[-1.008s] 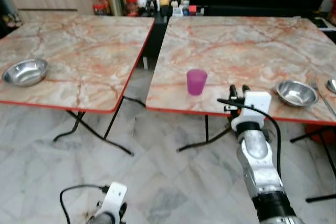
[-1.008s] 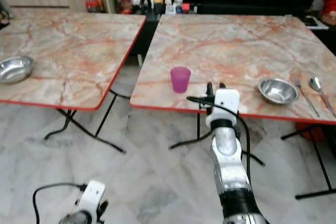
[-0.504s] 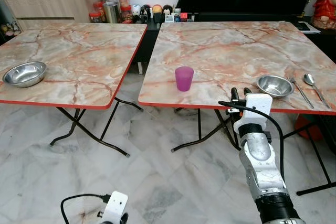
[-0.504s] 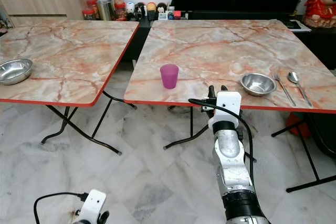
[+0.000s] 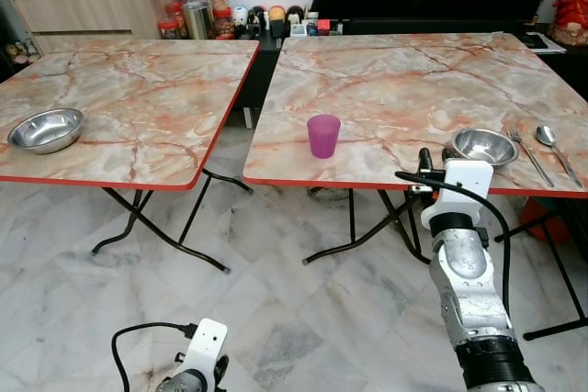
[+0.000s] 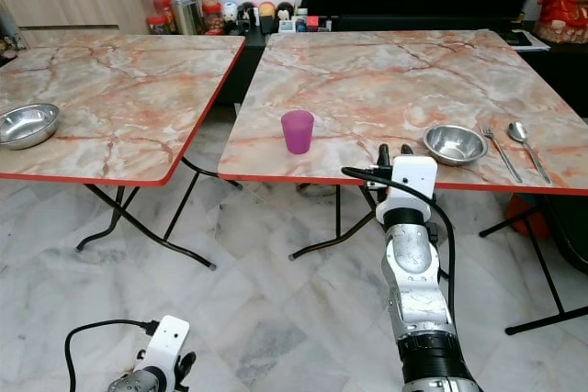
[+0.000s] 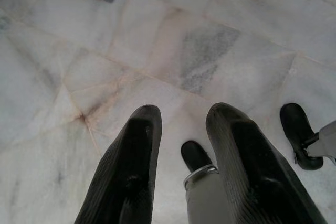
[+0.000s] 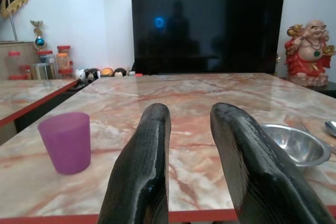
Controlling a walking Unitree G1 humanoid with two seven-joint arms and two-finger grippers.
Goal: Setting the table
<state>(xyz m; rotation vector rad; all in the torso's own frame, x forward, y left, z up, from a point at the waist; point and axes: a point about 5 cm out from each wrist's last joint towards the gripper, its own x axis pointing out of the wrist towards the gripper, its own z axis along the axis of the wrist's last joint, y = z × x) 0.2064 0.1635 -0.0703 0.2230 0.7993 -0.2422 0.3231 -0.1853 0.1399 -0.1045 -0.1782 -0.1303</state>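
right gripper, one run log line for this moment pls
right gripper: open, empty, at table edge | purple cup: upright | steel bowl: beside fork | left gripper: idle

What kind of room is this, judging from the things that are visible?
Probably a living and dining area of a home. Two marble-patterned folding tables stand on a marble floor, a large dark television is against the wall behind them, and jars sit beside a wooden cabinet.

Two marble worktops are standing side by side, left point(image 5: 129, 98) and right point(image 5: 404, 80). Two steel bowls are sitting out, one point(image 5: 43, 129) on the left, one point(image 5: 483, 145) on the right. One purple cup point(image 5: 322, 135), one fork point(image 5: 525, 144) and one spoon point(image 5: 551, 140) are lying there too.
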